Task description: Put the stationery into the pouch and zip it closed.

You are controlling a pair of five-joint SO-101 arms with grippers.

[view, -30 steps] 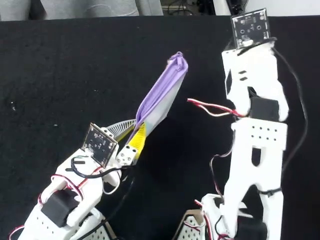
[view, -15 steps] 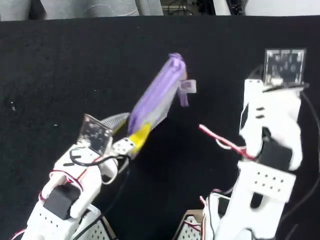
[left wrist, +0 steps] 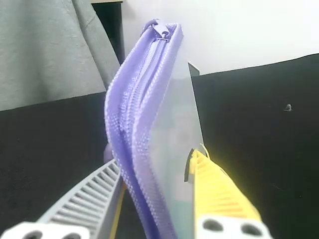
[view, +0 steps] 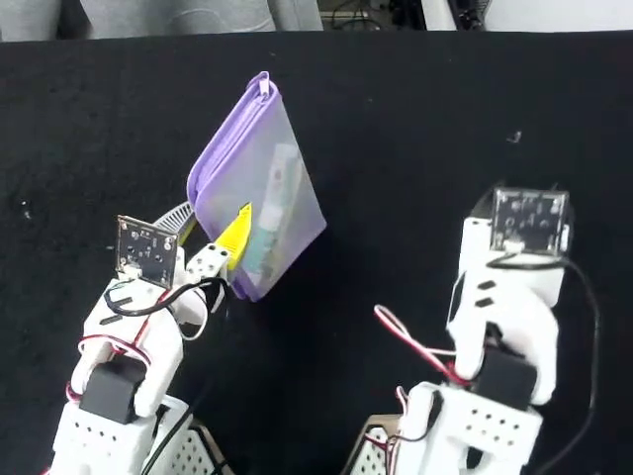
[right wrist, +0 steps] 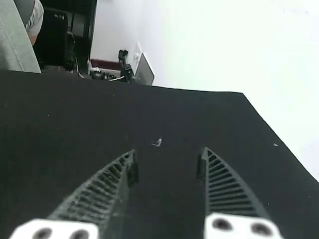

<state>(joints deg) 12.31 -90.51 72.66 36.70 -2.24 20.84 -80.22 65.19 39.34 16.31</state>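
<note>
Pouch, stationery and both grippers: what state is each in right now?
Pouch: held aloft by one end, zip looks closed along its visible length.
Stationery: inside the pouch, seen through its clear side.
Left gripper: part open around the pouch.
Right gripper: open, holding nothing.

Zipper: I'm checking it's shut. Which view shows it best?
Left wrist view: the zipper runs close up, its teeth distinct. The high view gives the pouch's broad clear side; the right wrist view faces table.
</note>
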